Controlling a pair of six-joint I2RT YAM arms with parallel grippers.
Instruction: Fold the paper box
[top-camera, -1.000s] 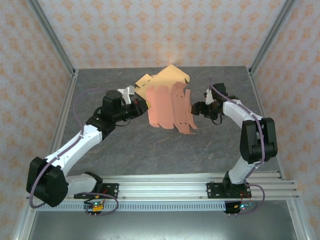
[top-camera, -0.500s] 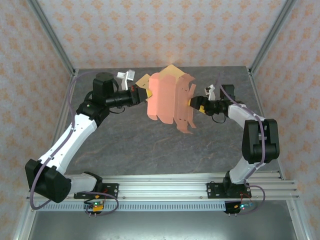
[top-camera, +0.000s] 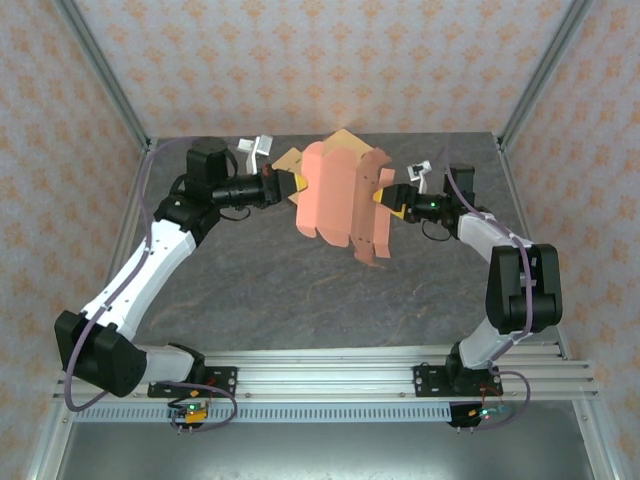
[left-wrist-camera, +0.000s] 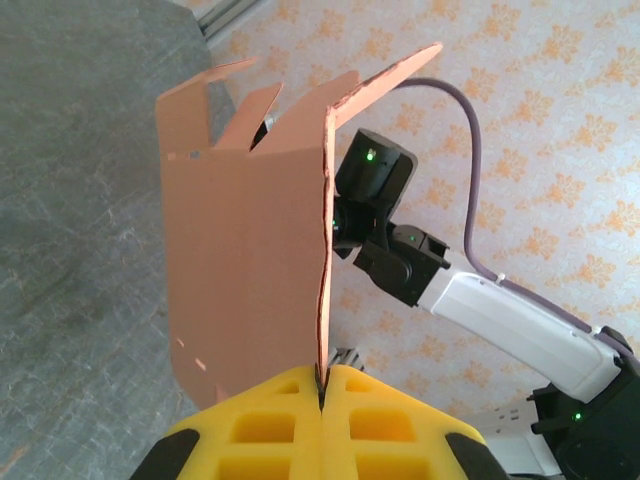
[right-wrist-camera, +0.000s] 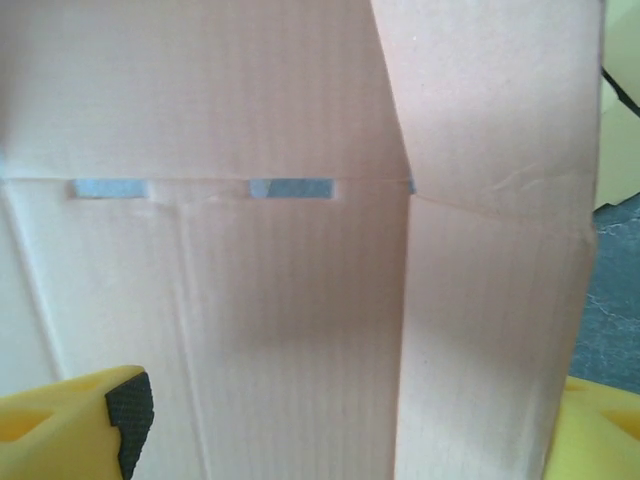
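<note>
Overhead, one pink-orange paper box (top-camera: 338, 198) hangs above the table's (top-camera: 250, 290) far half, between two arms. The left gripper (top-camera: 287, 186) is clenched on its edge; the left wrist view shows yellow pads (left-wrist-camera: 270, 430) pressed together. The right gripper (top-camera: 393, 201) is spread wide against a panel, where the right wrist view shows two slits (right-wrist-camera: 290, 188).

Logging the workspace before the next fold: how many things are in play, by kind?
paper box: 1
pincers: 2 (left pincer, right pincer)
Total: 3
</note>
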